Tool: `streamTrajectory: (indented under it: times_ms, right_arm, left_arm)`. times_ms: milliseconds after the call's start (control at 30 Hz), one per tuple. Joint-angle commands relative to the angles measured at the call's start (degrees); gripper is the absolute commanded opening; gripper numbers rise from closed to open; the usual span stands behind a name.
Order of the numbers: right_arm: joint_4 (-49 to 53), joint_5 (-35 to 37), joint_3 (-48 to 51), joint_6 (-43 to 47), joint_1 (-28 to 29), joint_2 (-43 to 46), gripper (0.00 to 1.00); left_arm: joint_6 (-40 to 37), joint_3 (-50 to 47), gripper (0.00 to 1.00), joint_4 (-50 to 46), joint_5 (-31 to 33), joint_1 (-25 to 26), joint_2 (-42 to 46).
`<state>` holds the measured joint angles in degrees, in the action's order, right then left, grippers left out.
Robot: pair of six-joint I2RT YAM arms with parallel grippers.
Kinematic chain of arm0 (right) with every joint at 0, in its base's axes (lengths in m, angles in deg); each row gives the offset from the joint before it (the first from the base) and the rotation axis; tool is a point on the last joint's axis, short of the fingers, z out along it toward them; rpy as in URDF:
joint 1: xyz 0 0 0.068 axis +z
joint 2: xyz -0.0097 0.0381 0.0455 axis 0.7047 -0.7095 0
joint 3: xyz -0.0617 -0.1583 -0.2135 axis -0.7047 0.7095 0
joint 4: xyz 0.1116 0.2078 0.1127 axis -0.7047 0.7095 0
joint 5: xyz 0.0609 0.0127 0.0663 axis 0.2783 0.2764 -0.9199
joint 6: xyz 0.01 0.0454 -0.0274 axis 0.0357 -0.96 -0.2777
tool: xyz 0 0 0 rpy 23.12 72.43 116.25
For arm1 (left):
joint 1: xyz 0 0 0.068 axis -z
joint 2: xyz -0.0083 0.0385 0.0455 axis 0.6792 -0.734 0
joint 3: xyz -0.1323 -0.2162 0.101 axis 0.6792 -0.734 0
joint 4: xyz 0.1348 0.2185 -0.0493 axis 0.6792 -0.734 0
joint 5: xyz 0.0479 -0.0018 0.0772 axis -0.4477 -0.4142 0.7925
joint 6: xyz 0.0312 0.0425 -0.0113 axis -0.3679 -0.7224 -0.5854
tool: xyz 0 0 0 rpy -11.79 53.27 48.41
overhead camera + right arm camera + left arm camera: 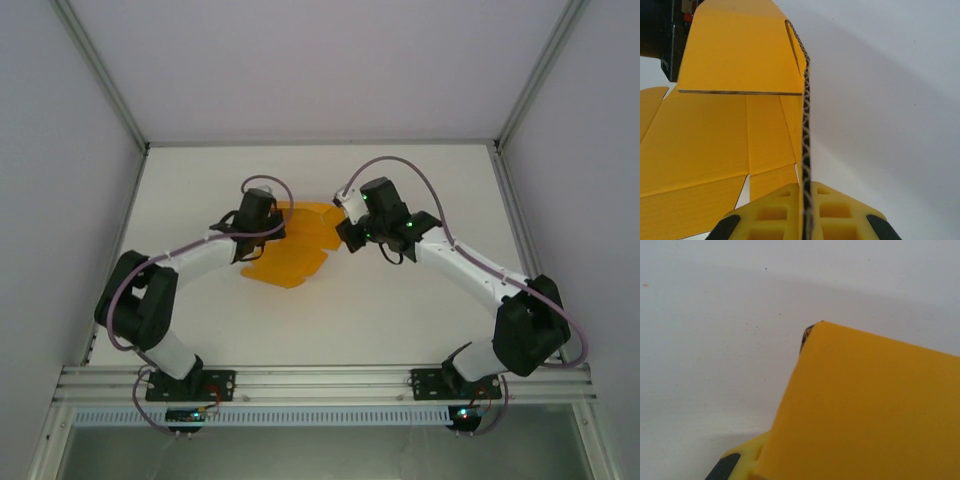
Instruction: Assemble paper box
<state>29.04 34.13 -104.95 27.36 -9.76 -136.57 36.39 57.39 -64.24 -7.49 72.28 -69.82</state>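
On open table (400, 300), paper box (295, 250) edge between right fingers (775, 215).

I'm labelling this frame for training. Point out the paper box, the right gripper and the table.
paper box (292, 262): top external view, on its flat lower panel.
right gripper (806, 200): right wrist view, between its jaws, shut on the card's edge.
table (400, 300): top external view, bare white surface right of the box.
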Motion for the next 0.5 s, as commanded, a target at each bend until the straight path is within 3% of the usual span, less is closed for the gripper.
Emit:
streamTrajectory:
  times_ms: [0,100,200,467]
  right_arm:
    - [0.6,-1.1,0.1,-1.1,1.1,2.3,0.00]
    - [0.4,-0.9,0.2,-1.2,1.2,2.3,0.00]
    - [0.4,-1.1,0.5,-1.2,1.2,2.3,0.00]
    - [-1.7,-5.6,4.6,-1.4,-0.1,2.0,0.00]
  left_arm:
    - [3.9,2.6,0.02,-10.2,21.4,-0.7,-2.9]
    - [6.3,5.0,0.01,-14.9,23.9,-0.6,-4.5]
    - [5.2,5.0,0.01,-14.3,22.2,-0.6,-4.9]
    - [-1.7,-3.0,0.23,-0.2,7.3,-0.7,-1.0]
